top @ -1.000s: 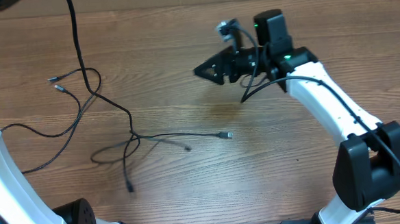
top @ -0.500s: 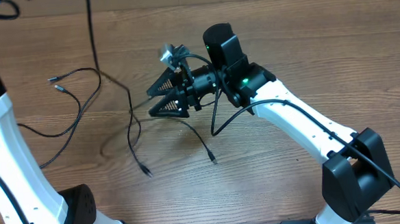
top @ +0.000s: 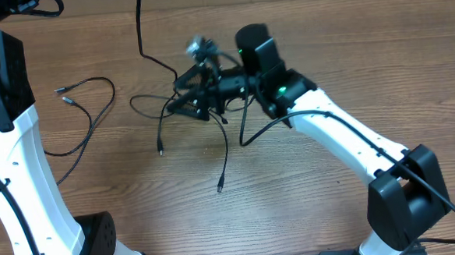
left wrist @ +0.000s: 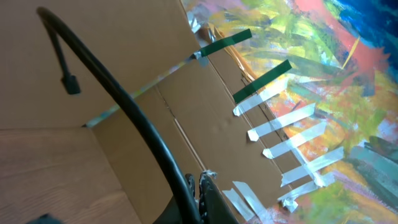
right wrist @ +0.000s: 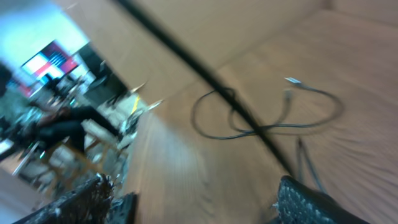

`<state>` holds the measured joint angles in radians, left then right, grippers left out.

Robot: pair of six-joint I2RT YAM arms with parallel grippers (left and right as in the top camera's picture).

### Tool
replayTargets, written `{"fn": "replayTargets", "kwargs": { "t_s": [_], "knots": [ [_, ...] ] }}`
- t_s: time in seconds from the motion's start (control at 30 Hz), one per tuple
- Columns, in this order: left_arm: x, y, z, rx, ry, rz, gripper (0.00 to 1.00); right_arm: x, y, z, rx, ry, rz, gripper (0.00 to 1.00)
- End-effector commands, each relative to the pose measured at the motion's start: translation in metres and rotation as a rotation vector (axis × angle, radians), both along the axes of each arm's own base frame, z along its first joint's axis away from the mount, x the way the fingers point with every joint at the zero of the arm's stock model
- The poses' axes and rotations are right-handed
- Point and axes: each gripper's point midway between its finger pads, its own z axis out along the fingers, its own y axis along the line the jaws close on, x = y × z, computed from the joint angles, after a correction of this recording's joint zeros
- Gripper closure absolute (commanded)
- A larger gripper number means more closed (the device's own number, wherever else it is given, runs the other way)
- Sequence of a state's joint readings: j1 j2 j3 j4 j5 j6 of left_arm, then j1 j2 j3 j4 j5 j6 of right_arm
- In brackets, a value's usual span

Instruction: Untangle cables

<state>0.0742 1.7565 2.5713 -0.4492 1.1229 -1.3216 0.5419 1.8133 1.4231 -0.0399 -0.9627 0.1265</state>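
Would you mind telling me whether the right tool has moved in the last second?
Yes: the right tool moved image-left, closer to the unmoved silvery plug.

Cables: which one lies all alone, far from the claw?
The left cable with the silvery plug end, lying flat alone; the others bunch at the right gripper.

A thin black cable (left wrist: pixel 124 101) arcs from the lower middle up to the top left corner; there it bends down to a small black plug (left wrist: pixel 71 84) hanging free; at the bottom edge the dark left gripper (left wrist: pixel 200 198) is closed on it; behind stand brown cardboard panels (left wrist: pixel 137 37), green tape strips (left wrist: pixel 227 42), white tape strips (left wrist: pixel 280 121) and a bright painted sheet (left wrist: pixel 329 56).
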Motion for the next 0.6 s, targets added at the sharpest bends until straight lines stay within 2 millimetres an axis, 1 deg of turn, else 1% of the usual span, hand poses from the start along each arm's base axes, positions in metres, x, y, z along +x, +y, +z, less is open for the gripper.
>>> {"fn": "replayTargets", "kwargs": {
  "t_s": [0.0, 0.1, 0.2, 0.3, 0.5, 0.57],
  "knots": [
    [-0.008, 0.001, 0.007, 0.018, -0.059, 0.014, 0.96, 0.026, -0.025, 0.014, 0.014, 0.007, -0.077, 0.14],
    [-0.008, 0.001, 0.007, 0.021, -0.065, 0.015, 0.96, 0.035, -0.047, 0.010, 0.012, 0.053, -0.087, 0.08],
    [-0.009, -0.002, 0.007, 0.020, -0.064, 0.005, 0.96, 0.037, -0.056, 0.009, 0.013, 0.073, -0.087, 0.07],
    [-0.010, -0.013, 0.007, 0.011, -0.055, -0.011, 0.96, 0.035, -0.052, 0.012, 0.021, 0.051, -0.076, 0.06],
    [-0.001, -0.025, 0.004, -0.027, 0.002, 0.028, 0.96, 0.021, -0.030, 0.023, 0.052, -0.026, -0.020, 0.06],
    [-0.002, -0.031, 0.004, -0.035, 0.011, 0.025, 0.96, 0.019, -0.024, 0.025, 0.056, -0.063, -0.014, 0.06]
  ]
}}
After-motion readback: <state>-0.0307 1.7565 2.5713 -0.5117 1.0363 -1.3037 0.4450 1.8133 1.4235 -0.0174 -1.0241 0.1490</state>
